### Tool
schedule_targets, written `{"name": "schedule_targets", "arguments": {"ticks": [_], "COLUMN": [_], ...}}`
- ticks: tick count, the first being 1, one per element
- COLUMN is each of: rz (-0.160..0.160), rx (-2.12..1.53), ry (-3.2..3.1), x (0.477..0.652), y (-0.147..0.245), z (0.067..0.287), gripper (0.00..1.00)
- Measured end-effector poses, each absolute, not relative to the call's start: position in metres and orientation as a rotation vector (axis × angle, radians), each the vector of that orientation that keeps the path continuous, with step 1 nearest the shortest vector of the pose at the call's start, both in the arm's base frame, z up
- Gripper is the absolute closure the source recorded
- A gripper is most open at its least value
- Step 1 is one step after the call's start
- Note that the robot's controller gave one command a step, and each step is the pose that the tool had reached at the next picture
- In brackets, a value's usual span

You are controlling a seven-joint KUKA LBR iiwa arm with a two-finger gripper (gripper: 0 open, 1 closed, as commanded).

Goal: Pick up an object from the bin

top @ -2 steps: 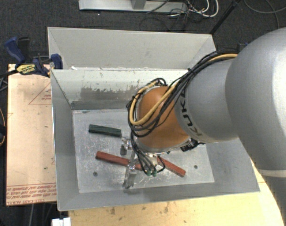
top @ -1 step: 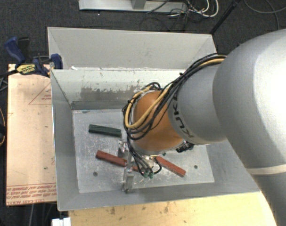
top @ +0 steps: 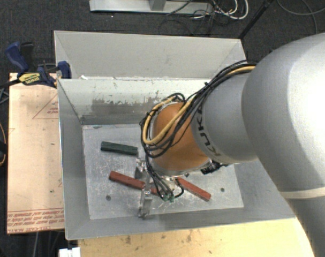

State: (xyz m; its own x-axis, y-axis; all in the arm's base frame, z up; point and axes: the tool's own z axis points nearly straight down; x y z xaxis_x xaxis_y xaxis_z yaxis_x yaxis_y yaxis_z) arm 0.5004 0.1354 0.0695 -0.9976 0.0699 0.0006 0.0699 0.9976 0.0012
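My gripper [top: 145, 201] reaches down to the bin floor near the front wall, just left of the middle. A red-brown flat bar [top: 126, 179] lies slanted on the floor, and its right end runs up against the gripper. A second red-brown bar [top: 196, 190] lies to the gripper's right, partly hidden under the wrist. A dark green flat bar [top: 119, 148] rests further back on the left, apart from the gripper.
The arm and its orange wrist cover with cables hang over the middle and right of the bin and hide the floor beneath. Bare floor shows at the front left and at the right front corner.
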Motion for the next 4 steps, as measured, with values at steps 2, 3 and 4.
{"name": "schedule_targets", "arguments": {"ticks": [2,3,4], "rz": [-0.003,-0.003,0.0], "rx": [-0.109,-0.11,-0.11], "ry": [-3.14,-3.14,-3.134], "x": [0.5007,0.5007,0.499], "y": [0.1363,0.1364,0.1358], "z": [0.0698,0.0698,0.0764], "gripper": [1.0,1.0,1.0]}}
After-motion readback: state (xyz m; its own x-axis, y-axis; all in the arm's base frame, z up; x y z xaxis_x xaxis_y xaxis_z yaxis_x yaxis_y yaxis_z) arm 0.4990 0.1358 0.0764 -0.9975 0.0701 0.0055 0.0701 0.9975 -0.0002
